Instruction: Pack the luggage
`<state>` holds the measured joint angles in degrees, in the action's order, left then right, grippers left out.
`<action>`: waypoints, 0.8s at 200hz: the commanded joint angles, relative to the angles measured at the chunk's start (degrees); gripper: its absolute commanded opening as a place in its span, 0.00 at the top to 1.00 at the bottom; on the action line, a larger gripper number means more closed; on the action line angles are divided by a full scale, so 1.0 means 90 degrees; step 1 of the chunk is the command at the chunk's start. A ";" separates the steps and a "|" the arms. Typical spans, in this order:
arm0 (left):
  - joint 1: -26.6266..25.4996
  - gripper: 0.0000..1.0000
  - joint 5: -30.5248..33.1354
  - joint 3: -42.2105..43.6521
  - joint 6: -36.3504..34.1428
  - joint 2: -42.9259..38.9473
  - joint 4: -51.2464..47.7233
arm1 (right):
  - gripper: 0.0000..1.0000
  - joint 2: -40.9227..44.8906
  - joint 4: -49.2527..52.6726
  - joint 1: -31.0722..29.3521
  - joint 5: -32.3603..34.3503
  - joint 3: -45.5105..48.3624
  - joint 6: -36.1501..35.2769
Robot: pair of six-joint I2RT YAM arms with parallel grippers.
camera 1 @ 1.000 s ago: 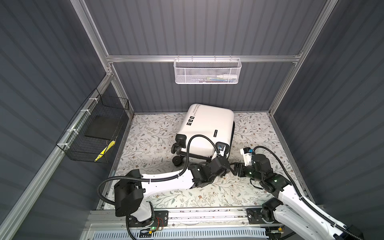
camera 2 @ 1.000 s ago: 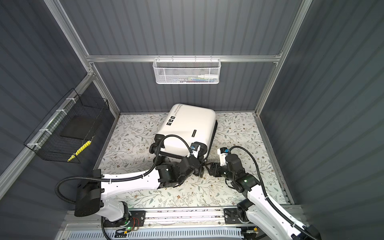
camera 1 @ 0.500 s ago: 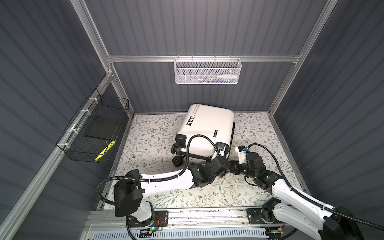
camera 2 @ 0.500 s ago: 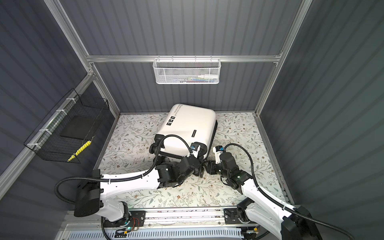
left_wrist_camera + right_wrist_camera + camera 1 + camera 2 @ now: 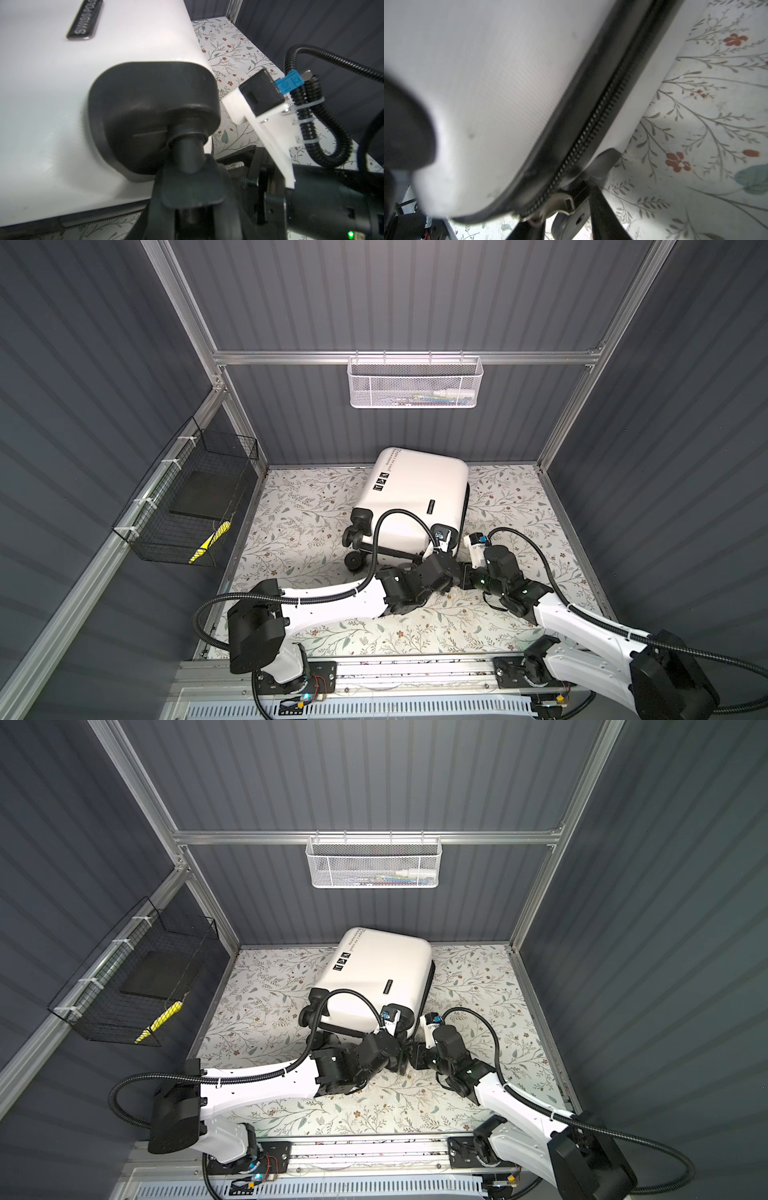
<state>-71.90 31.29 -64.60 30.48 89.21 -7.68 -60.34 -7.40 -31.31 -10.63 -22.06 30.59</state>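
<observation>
Left wrist view shows the left gripper [image 5: 191,220] part way open, with a black wheel [image 5: 187,185] of the luggage [image 5: 62,93] sitting between its two sides. It looks like it has a hold on that wheel. The white shell of the luggage rises just past the gripper. Right wrist view shows the right gripper [image 5: 564,225] right at the black zipper [image 5: 593,118] that runs round the luggage. Its dark fingers [image 5: 602,218] stand a little apart, and the small silver zipper pull [image 5: 562,204] sits between them. I cannot tell if they pinch the pull or only sit beside it. In both top views the luggage [image 5: 419,497] [image 5: 374,977] lies flat with its lid down on the flowery table [image 5: 316,506], its wheels toward the two grippers. The grippers meet at the same near corner of it, almost touching each other, and the rest of the luggage stretches away beyond them. A white basket [image 5: 411,383] hangs on the wall far beyond both grippers.
</observation>
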 commanded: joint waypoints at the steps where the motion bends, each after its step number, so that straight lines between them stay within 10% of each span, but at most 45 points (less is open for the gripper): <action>1: -0.0123 1.00 -0.0500 -0.0333 -0.0219 -0.0136 0.0405 | 0.66 -0.0024 -0.0565 -0.0015 0.0206 0.0060 0.0068; 160: -0.0124 1.00 -0.0497 -0.0250 -0.0189 -0.0215 0.0356 | 1.00 0.0501 -0.0386 -0.0017 0.0512 0.0186 0.0161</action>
<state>-71.90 31.27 -64.62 30.52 89.21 -7.35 -57.54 -8.91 -31.99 -9.98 -20.47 31.27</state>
